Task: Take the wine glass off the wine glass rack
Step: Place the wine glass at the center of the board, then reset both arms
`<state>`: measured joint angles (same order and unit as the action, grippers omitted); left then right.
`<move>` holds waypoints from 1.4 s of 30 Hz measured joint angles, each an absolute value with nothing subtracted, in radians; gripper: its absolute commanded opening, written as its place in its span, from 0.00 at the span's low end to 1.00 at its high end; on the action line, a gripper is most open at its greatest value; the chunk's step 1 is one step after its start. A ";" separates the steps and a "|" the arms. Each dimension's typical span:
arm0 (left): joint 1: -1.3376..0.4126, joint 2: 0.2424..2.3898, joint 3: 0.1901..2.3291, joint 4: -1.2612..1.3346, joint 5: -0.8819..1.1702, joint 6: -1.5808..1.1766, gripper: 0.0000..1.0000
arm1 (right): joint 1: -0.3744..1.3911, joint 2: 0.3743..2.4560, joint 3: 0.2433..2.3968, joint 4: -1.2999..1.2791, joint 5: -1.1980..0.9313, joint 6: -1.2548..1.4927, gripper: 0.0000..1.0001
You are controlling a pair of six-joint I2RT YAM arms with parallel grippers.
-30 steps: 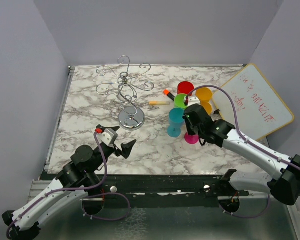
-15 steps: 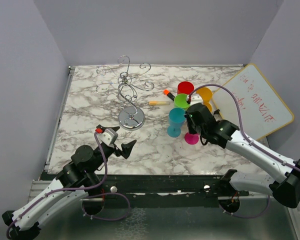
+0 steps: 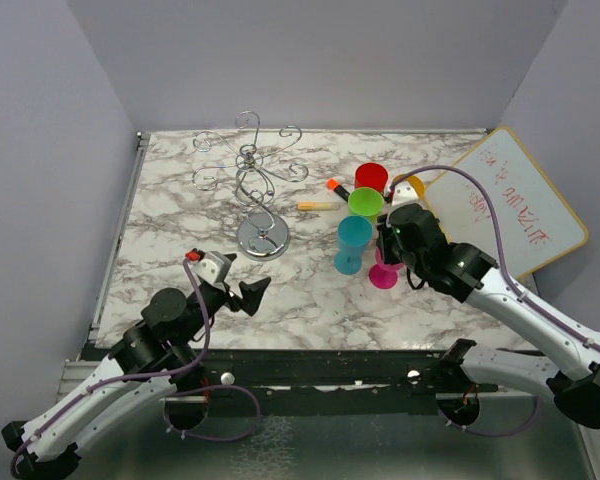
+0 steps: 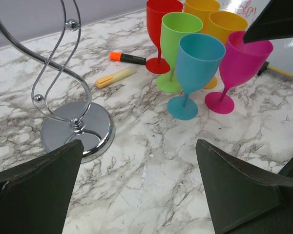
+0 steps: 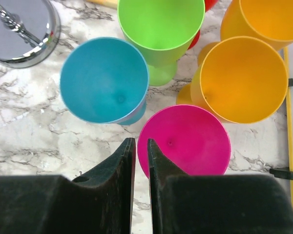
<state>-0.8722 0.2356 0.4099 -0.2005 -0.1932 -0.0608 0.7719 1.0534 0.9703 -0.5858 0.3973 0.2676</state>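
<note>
The chrome wine glass rack point(image 3: 252, 178) stands at the back left with nothing hanging on its arms; its round base shows in the left wrist view point(image 4: 95, 124). Several plastic wine glasses stand together on the marble. My right gripper point(image 5: 141, 141) is nearly shut, its two fingers either side of the rim of the pink wine glass point(image 5: 185, 141), which stands upright on the table point(image 3: 383, 277). My left gripper point(image 4: 139, 141) is open and empty, well above the table in front of the rack's base point(image 3: 245, 272).
The blue point(image 3: 352, 240), green point(image 3: 364, 203), red point(image 3: 371, 177) and two orange point(image 5: 244, 78) glasses crowd round the pink one. An orange marker point(image 3: 337, 186) and a yellow marker point(image 3: 317, 205) lie to the left of them. A whiteboard point(image 3: 510, 205) leans at the right.
My right wrist has risen slightly over the glasses; the pink glass's foot stays in place. The left arm has barely moved.
</note>
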 measured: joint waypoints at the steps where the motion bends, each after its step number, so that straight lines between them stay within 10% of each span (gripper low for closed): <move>1: -0.872 0.237 0.416 -0.213 -0.203 -0.076 0.99 | 0.772 1.042 0.973 -0.585 0.392 0.266 0.21; 30: -0.850 0.673 0.754 -0.458 -0.492 -0.247 0.99 | 0.744 0.910 1.033 -0.593 0.557 0.318 0.55; 42: -0.308 0.698 0.654 -0.389 -0.255 -0.273 0.99 | 0.250 1.008 1.041 -0.582 0.265 0.319 0.66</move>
<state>-0.3084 0.6983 0.6537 -0.3889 -0.2550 -0.2729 0.2504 1.0080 1.0412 -0.5819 0.2653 0.3195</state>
